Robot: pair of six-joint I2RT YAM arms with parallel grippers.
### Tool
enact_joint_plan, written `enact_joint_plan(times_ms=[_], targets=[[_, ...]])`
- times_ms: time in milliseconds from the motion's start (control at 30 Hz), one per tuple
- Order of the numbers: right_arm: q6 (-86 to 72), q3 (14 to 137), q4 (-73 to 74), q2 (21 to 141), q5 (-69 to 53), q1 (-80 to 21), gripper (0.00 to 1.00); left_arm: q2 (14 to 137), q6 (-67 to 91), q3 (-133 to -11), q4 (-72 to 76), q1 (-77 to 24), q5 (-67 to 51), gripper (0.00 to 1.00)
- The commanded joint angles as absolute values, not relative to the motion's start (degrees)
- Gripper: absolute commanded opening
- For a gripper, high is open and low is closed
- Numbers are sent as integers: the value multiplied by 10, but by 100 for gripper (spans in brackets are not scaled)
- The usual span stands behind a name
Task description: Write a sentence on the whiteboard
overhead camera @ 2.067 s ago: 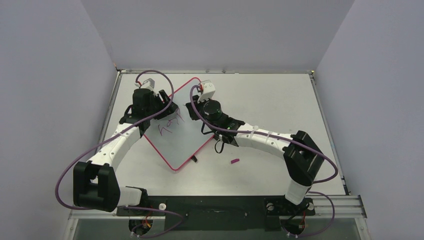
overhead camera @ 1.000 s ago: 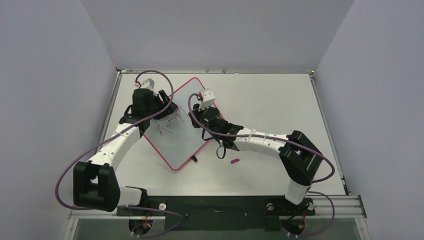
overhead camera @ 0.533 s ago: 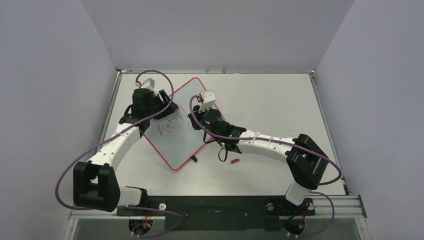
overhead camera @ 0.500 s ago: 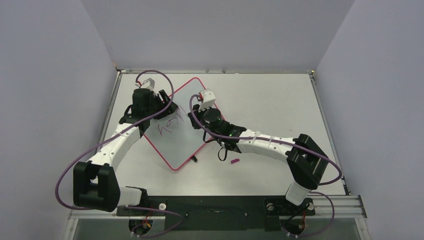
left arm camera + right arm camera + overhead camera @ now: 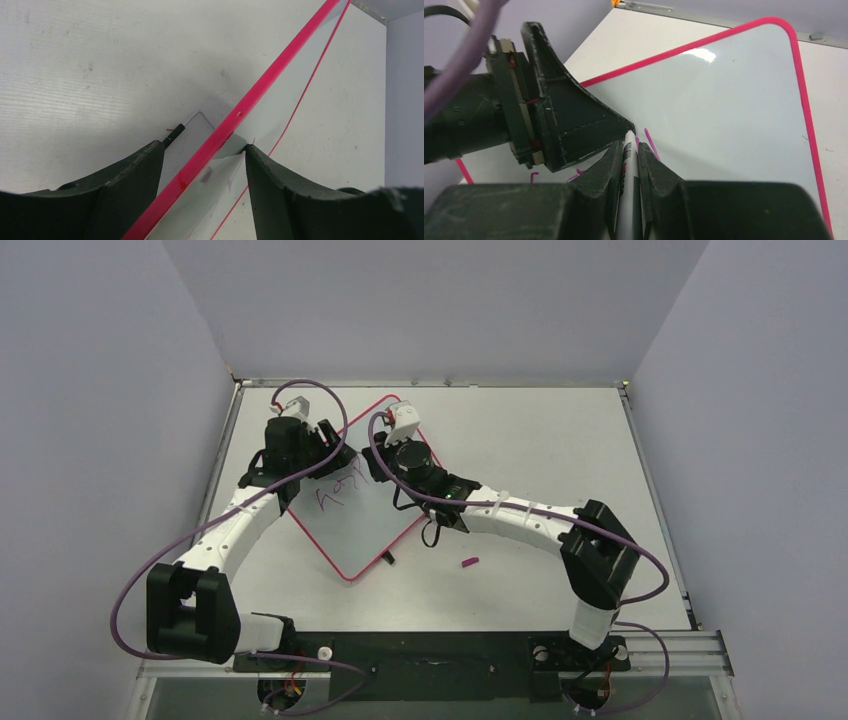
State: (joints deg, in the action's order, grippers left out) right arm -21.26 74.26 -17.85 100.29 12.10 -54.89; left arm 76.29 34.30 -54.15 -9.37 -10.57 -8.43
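Briefly, at this moment your left end effector (image 5: 202, 146) stood open, its fingers astride the whiteboard's pink frame (image 5: 280, 65). One finger was over the table (image 5: 540, 440) and the other over the board's face, with no clamp on the frame that the wrist view showed. The whiteboard (image 5: 375, 520) stood tilted up off the table, running from under that end effector out to its right. The sentence (image 5: 338, 492) was already several magenta letters near those fingers, so I judged the writing under way.

Further right, your right end effector (image 5: 629, 146) was closed on the marker (image 5: 627, 200). The tip was down on the board directly ahead of its fingertips and almost against the left end effector's nearer finger. A small magenta piece (image 5: 469, 562) lay on the table on the near side of the right wrist, well apart from the board.

Three things could go wrong from here:
- The marker tip or the right fingers could strike the left finger, because the gap between them was so slight.
- The board could slide or turn under stroke pressure, since it seemed pinned rather than gripped.
- Pressing hard could push the marker back through the pinch and spoil the letters.
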Motion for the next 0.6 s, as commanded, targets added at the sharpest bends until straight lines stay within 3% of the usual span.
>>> enact_joint_plan(times_ms=[0, 567], targets=[[-218, 770, -188, 1024, 112, -536, 0, 739, 331, -561, -52, -108, -106, 47], [-222, 761, -187, 1048, 112, -516, 0, 737, 331, -559, -53, -108, -107, 47]])
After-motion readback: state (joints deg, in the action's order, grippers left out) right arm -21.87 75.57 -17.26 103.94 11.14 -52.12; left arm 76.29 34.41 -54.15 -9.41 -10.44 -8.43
